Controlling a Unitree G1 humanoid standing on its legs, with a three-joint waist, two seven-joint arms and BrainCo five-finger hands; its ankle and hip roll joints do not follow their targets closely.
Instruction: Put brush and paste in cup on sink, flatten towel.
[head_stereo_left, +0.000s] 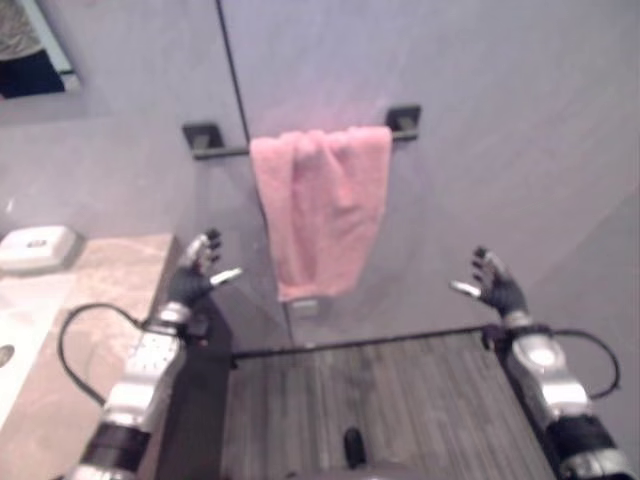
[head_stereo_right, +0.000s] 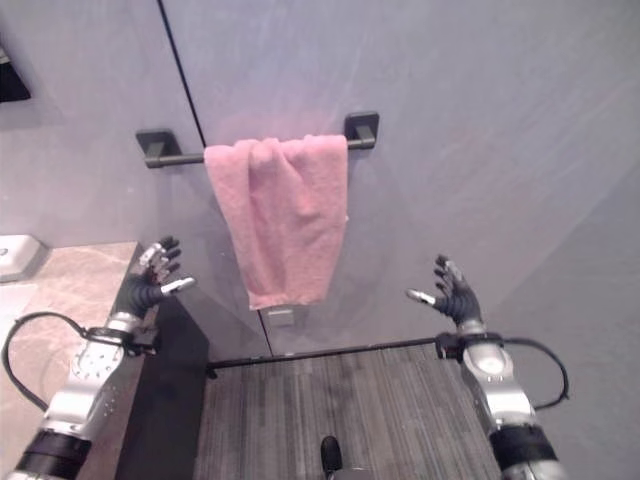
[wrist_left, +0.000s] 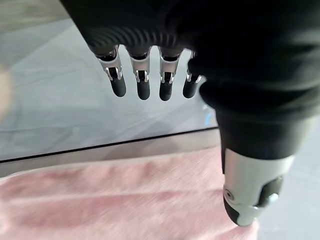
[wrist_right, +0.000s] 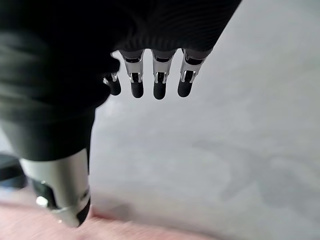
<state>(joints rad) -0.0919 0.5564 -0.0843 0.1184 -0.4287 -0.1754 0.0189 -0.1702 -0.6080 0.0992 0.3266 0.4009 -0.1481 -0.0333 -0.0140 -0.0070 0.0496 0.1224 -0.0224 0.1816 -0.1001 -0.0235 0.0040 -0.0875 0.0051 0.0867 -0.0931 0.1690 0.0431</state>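
A pink towel (head_stereo_left: 322, 205) hangs bunched over a dark bar (head_stereo_left: 222, 150) on the grey wall, its folds gathered toward the bar's right end. My left hand (head_stereo_left: 193, 275) is raised to the towel's lower left, fingers relaxed and holding nothing. My right hand (head_stereo_left: 494, 283) is raised to the towel's lower right, also open and apart from the cloth. The left wrist view shows the towel (wrist_left: 125, 200) past my straight fingers (wrist_left: 142, 82). In the right wrist view, my straight fingers (wrist_right: 159, 82) point at the grey wall.
A stone sink counter (head_stereo_left: 70, 330) lies at the left with a white soap dish (head_stereo_left: 36, 246) near its back. A dark cabinet side (head_stereo_left: 200, 400) drops beside it. Grey plank floor (head_stereo_left: 400, 400) runs below the towel. A mirror corner (head_stereo_left: 35, 50) shows top left.
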